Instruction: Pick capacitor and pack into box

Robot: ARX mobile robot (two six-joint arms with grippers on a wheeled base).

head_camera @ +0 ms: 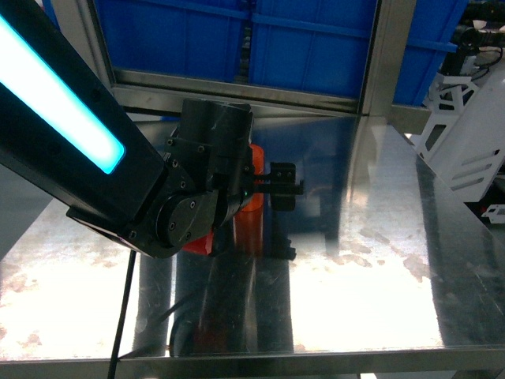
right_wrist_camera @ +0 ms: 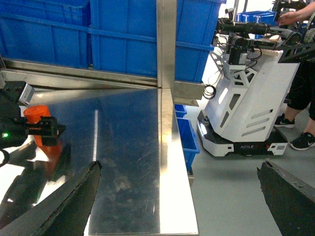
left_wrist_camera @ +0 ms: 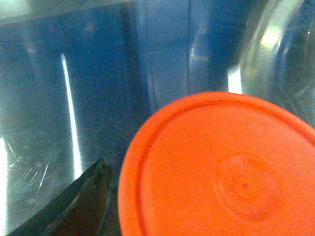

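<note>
Though half hidden behind the wrist in the head view, listed first at left: left arm [head_camera: 71,134], cyan light strip along it, black cable [head_camera: 122,316] hanging below.

- Capacitor [left_wrist_camera: 221,172]: orange cylinder with a flat round top, upright on the steel table [head_camera: 379,276]. Fills the lower right of the left wrist view, close under that camera.
- Left gripper [head_camera: 286,187]: at the capacitor, with one dark finger [left_wrist_camera: 83,201] just beside its rim. Clamped or merely alongside: cannot tell, with contact hidden in every view.
- Box: not in view anywhere; destination unconfirmed.
- Risks, as judged: tipping or skating of the capacitor on the glossy sheet if pushed from one side by a single finger. Slipping out of a shallow hold on the smooth round wall when lifted. Carrying blind towards an unseen box.
- Further right: steel upright post [right_wrist_camera: 166,44] at the back edge of the table, blue bins [right_wrist_camera: 123,34] behind it. Both in the way of any high swing backwards.
- Right gripper [right_wrist_camera: 178,167]: fingers spread wide apart, holding nothing, well apart from the capacitor.
- Far right, off the table: white wheeled robot [right_wrist_camera: 246,118] and a person [right_wrist_camera: 302,98] beside it.
</note>
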